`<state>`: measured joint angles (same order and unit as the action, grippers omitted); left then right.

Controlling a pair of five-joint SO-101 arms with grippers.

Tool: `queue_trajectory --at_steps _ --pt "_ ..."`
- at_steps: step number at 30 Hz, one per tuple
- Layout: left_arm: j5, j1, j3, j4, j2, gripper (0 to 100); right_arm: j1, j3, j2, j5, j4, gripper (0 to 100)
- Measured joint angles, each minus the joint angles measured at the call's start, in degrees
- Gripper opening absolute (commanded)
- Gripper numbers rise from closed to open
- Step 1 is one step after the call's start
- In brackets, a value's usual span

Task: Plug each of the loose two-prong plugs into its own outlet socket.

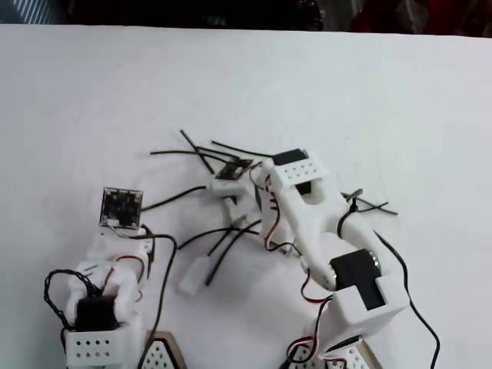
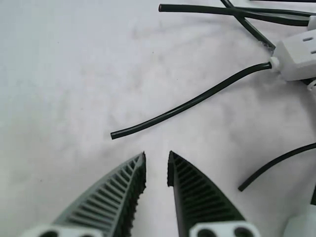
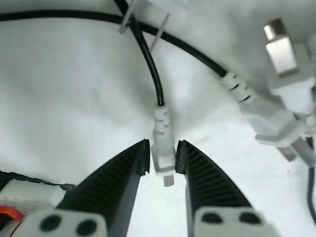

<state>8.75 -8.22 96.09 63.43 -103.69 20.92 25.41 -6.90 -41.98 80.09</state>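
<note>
My right gripper (image 3: 162, 144) is shut on a small white two-prong plug (image 3: 163, 159), pinched at its sides, with its black cord (image 3: 154, 79) running away from me. A second plug (image 3: 150, 12) lies beyond with two bare prongs showing. A larger white plug (image 3: 282, 54) lies off to the side. My left gripper (image 2: 156, 165) hangs just above the bare table, narrowly open with nothing between its fingers. A white outlet socket (image 2: 298, 53) with slots lies ahead of it on a black cord (image 2: 197, 101). In the high view a white block (image 1: 195, 274) lies between the arms.
Several black cords (image 1: 207, 154) cross the white table (image 1: 384, 100) around the middle. The right arm (image 1: 307, 215) stretches over them. The left arm (image 1: 104, 292) stays folded near the front left. Wide free room lies at the back and far sides.
</note>
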Motion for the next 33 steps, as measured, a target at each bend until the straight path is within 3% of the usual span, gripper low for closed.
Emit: queue_trajectory --at_steps 17,22,27,33 --pt "0.0 0.0 0.0 0.0 0.0 9 0.1 -0.2 -5.4 0.1 0.0 9.0" --pt "0.0 0.0 0.0 0.0 0.0 9 -0.2 -1.7 -6.7 0.1 0.1 4.6" --pt "0.0 0.0 0.0 0.0 0.0 9 -0.3 -2.9 -7.1 0.1 0.7 11.1" --pt "0.0 0.0 0.0 0.0 0.0 9 -0.1 -4.6 -7.1 0.1 3.9 9.8"
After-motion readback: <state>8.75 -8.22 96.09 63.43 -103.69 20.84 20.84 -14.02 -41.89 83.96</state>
